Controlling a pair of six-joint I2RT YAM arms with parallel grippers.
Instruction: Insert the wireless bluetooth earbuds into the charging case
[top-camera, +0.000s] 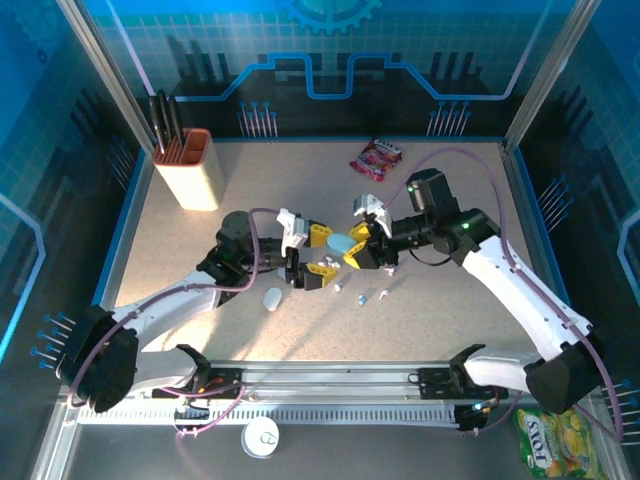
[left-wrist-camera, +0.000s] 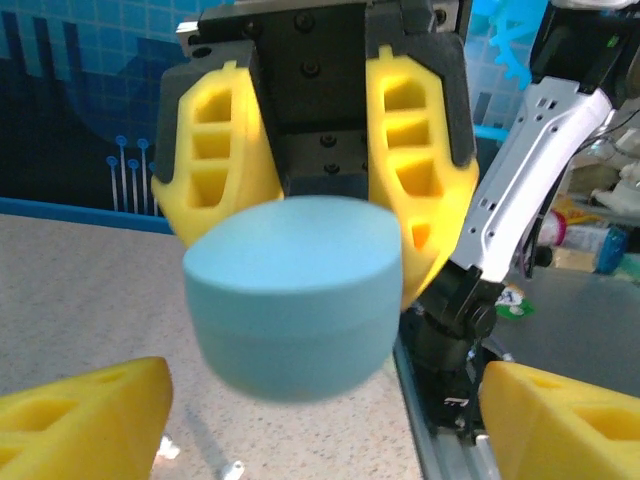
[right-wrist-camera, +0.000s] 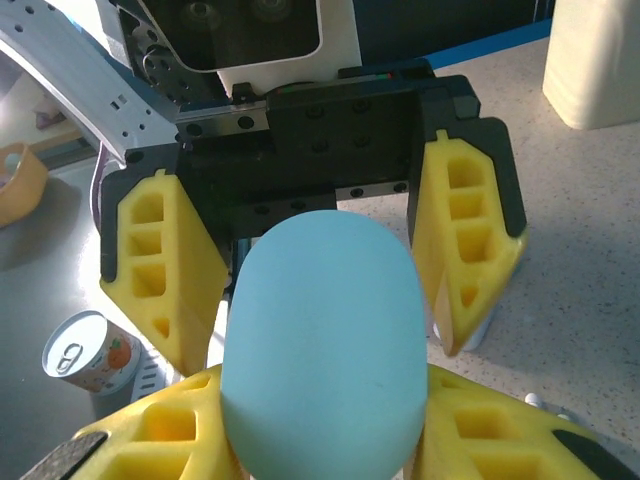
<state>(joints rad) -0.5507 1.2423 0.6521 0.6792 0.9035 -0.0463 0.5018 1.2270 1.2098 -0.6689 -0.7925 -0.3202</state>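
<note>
- Blue and pebble-shaped, the case (top-camera: 343, 243) sits clamped between the yellow fingers of my right gripper (top-camera: 357, 248), held above the table (top-camera: 450, 200) at mid-frame.
- My left gripper (top-camera: 322, 252) faces it with jaws spread wide, one finger on each side of the case's far end. I cannot tell whether they touch it.
- Print on the yellow-green bag (top-camera: 545, 440) at lower right is too small for me to read, as is that on the red packet (top-camera: 378, 158) at upper centre.
- A small can (right-wrist-camera: 85, 350) at the lower left of my right wrist view bears an orange fruit picture, its lettering unreadable.
- The earbuds (top-camera: 362, 298) lie loose on the speckled tabletop just below both grippers, near a white case (top-camera: 272, 298).
- A knife block (top-camera: 188, 168) stands at upper left, well apart.
</note>
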